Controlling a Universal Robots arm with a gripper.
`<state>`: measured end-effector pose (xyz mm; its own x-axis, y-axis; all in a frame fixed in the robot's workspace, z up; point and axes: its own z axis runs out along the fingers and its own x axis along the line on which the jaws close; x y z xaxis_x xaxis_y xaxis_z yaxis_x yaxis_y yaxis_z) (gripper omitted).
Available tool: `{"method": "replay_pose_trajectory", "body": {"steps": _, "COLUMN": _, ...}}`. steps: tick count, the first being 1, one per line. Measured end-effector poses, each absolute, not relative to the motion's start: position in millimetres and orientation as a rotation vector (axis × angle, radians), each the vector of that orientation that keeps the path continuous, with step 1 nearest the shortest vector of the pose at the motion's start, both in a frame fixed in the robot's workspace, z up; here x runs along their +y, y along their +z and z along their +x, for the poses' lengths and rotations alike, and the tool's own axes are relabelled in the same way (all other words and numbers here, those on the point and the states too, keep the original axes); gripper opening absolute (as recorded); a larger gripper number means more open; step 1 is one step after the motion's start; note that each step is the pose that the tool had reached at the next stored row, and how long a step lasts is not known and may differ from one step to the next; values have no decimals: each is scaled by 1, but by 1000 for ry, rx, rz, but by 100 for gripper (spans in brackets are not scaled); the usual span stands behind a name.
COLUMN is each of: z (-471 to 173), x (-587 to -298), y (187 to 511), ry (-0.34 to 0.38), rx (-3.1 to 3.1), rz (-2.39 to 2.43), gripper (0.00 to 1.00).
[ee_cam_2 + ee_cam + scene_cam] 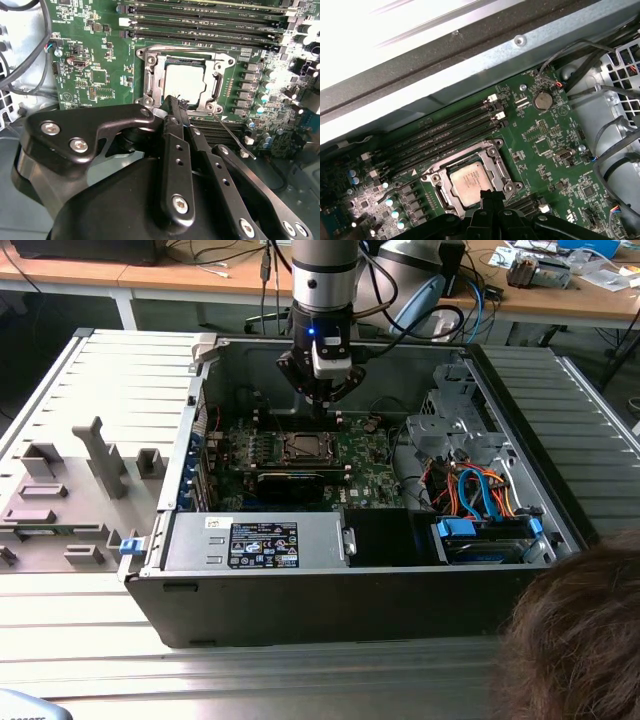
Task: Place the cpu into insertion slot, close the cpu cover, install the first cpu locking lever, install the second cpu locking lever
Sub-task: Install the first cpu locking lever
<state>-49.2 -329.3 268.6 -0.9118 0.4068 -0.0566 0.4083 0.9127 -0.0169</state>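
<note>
The cpu (pixel 184 82) lies flat in the insertion slot (pixel 303 447) on the green board, its silvery top showing. The cpu cover (pixel 150 80) lies down around it as a metal frame with the chip in its window. In the first wrist view the cpu (pixel 470 182) and cpu cover (pixel 496 169) sit just past my fingertips. One thin wire locking lever (pixel 232 136) sticks out slantwise from a corner of the socket. My gripper (pixel 172 106) hangs just above the socket's near edge, shut, with nothing between its fingers. In the exterior view the gripper (pixel 322 400) hovers over the socket.
The board sits inside an open computer case (pixel 350 570). Memory slots (pixel 200 22) run beside the socket. A long black card (pixel 292 483), a drive cage (pixel 450 425) and coloured cables (pixel 475 495) are nearby. A person's hair (pixel 580 640) is at the exterior view's lower right.
</note>
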Motion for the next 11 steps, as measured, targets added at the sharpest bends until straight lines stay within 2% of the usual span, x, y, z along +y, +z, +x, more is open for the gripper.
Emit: {"method": "replay_pose_trajectory", "body": {"steps": 11, "z": -49, "x": -329, "y": 269, "ry": -43, "rx": 3028, "rz": 610, "gripper": 11}}
